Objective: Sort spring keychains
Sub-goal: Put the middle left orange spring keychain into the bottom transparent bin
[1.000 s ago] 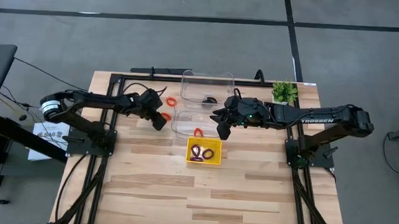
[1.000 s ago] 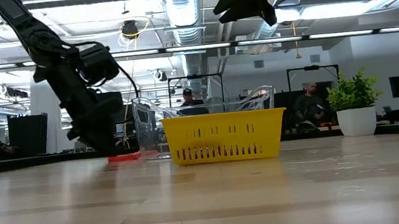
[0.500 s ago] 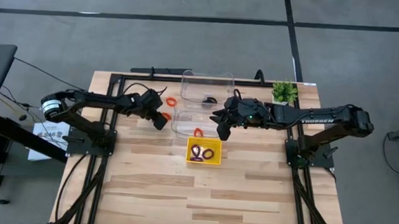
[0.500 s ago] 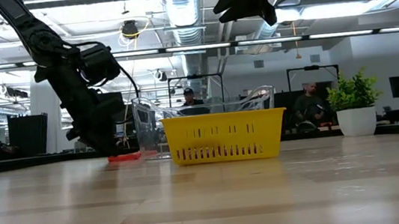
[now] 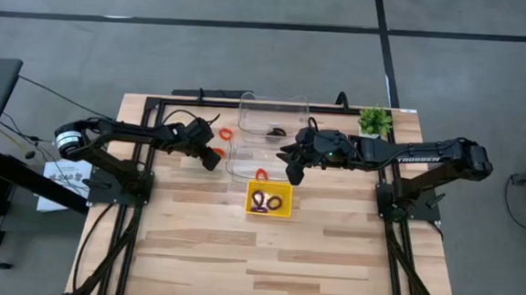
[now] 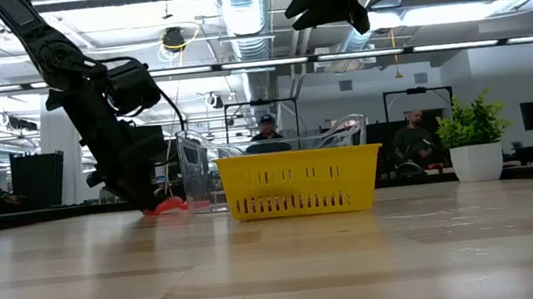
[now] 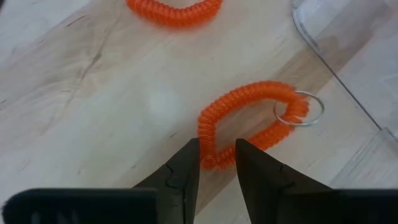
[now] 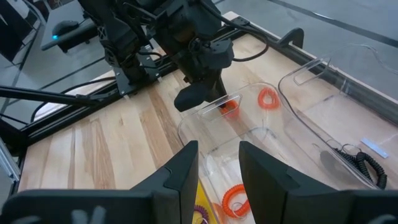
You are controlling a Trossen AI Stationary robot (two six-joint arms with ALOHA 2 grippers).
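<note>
An orange spring keychain [image 7: 249, 115] with a metal ring [image 7: 300, 109] lies on the wood just left of the near clear container [image 5: 244, 161]. My left gripper [image 7: 216, 155] is down on it, part open at its coil. A second orange keychain [image 7: 174, 11] lies farther off on the table. My right gripper [image 8: 217, 155] hangs open high above the clear containers, holding nothing. The near container holds an orange keychain [image 5: 261, 174]. In the far container [image 5: 273, 107] lies a black one [image 5: 276, 130]. Purple ones [image 5: 267, 201] lie in the yellow tray [image 5: 283, 209]. My left gripper is part open at the orange keychain's coil, at the loop's end away from the metal ring [image 7: 210, 160], not yet pinching it. The fingers slant steeply down from the table's left side and lie across the coil. The rest of the loop lies on the wood.
A small potted plant [image 5: 373, 120] stands at the far right of the table. A black frame rail [image 5: 248, 98] runs along the far edge. The near half of the table [image 5: 265, 257] is bare wood. People sit in the room beyond.
In the low view the orange keychain at my left gripper, which lay flat on the table, now stands bunched up a little at the fingers. Both arms have kept their places.
</note>
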